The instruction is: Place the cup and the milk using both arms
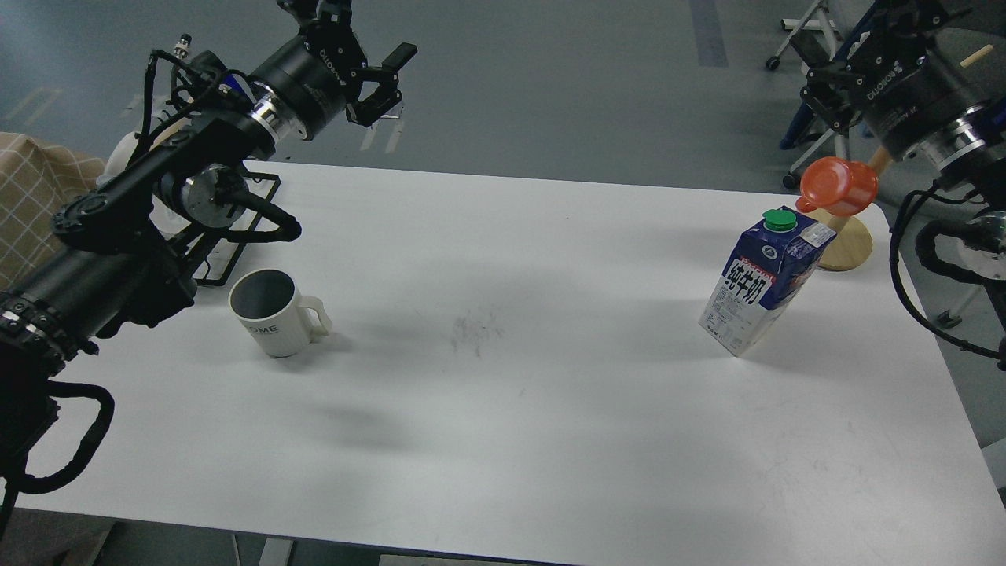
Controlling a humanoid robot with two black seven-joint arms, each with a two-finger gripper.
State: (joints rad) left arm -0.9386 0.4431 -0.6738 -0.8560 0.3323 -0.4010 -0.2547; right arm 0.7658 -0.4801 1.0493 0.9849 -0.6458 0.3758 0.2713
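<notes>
A white cup [274,315] with a handle on its right stands upright on the left of the white table [550,424]. A blue and white milk carton [761,281] with a green cap stands upright on the right. My left gripper [363,49] is open and empty, held high beyond the table's far edge, well above and behind the cup. My right gripper [853,49] is at the top right, beyond the table's far corner and above the carton. Its fingers look spread and empty, and it is partly cut off by the view's edge.
An orange cup [838,185] hangs on a wooden stand with a round base [849,248] just behind the carton. A black wire rack [236,236] lies at the table's left edge behind the white cup. A chair base stands on the floor at the far right.
</notes>
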